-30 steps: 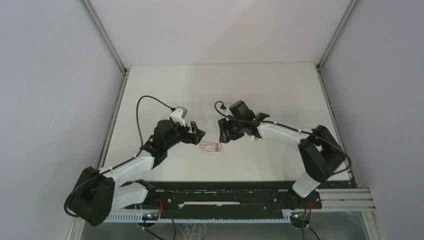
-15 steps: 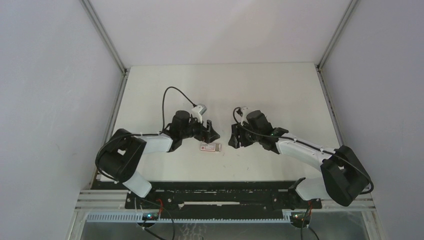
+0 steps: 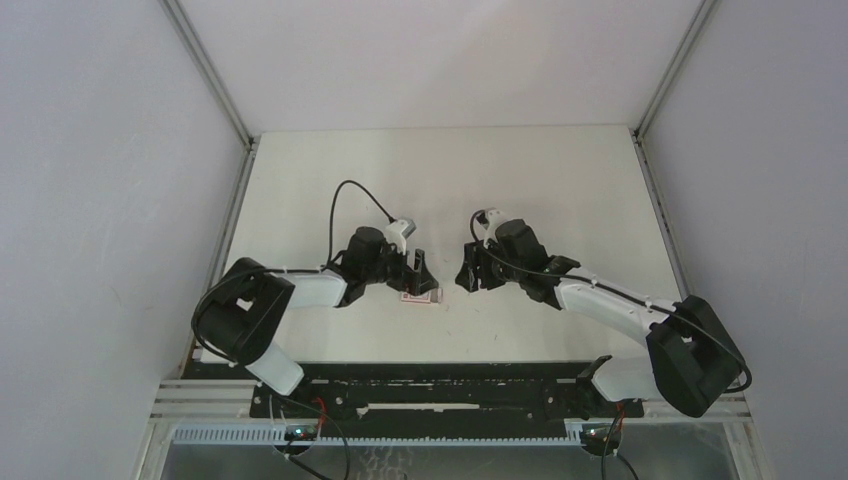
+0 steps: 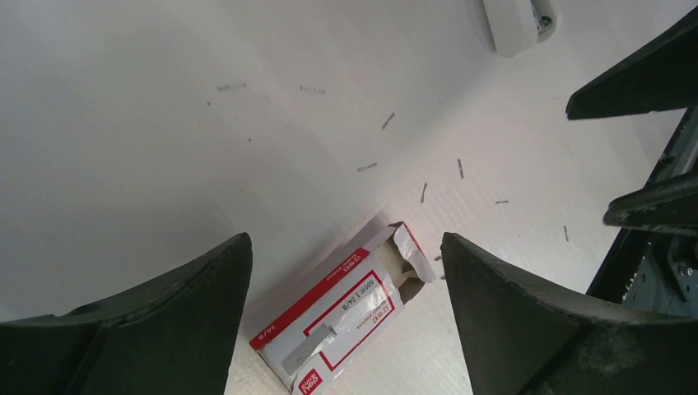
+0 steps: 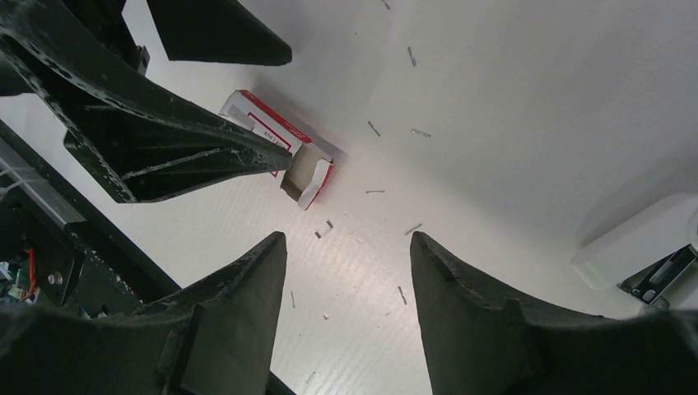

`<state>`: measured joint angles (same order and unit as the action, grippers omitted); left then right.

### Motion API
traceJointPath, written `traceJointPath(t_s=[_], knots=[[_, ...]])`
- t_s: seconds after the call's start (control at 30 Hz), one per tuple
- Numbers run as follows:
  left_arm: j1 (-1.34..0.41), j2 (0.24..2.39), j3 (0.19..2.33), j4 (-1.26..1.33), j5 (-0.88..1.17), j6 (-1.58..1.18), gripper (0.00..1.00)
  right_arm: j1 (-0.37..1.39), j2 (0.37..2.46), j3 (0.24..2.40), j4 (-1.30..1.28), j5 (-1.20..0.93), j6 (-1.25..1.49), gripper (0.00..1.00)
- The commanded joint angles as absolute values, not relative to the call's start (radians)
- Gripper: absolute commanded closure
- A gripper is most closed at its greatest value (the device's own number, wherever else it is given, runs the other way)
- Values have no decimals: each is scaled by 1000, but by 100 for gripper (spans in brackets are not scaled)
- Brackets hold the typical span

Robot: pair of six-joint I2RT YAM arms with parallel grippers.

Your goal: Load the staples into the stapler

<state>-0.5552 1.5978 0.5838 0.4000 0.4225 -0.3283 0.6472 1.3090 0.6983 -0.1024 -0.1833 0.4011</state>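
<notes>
A red and white box of staples (image 4: 346,317) lies flat on the table, its torn end flap open. My left gripper (image 4: 346,243) hangs open just above it, one finger on each side, touching nothing. From above, the box (image 3: 422,296) peeks out under that gripper (image 3: 420,272). My right gripper (image 3: 466,278) is open and empty a short way to the box's right, over bare table (image 5: 347,236). The box (image 5: 309,174) lies beyond its fingertips. The white stapler (image 5: 638,247) lies at the right wrist view's right edge. In the left wrist view the stapler (image 4: 514,20) is at the top.
Loose single staples (image 5: 325,230) are scattered on the white table around the box, and several more staples (image 4: 424,191) lie past its open end. Grey walls close the table (image 3: 330,180) in on the left, right and back.
My left arm has swung in toward the box. My left gripper has come over the box and dropped closer to it. The box has not moved.
</notes>
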Motion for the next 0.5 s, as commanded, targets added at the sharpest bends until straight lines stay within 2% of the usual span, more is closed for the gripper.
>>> traceJointPath(t_s=[0.0, 0.47], knots=[[-577, 1533, 531, 392, 414, -323, 12, 640, 1256, 683, -51, -162, 418, 43], [-695, 1391, 461, 284, 304, -264, 12, 634, 1192, 638, -57, -148, 437, 43]])
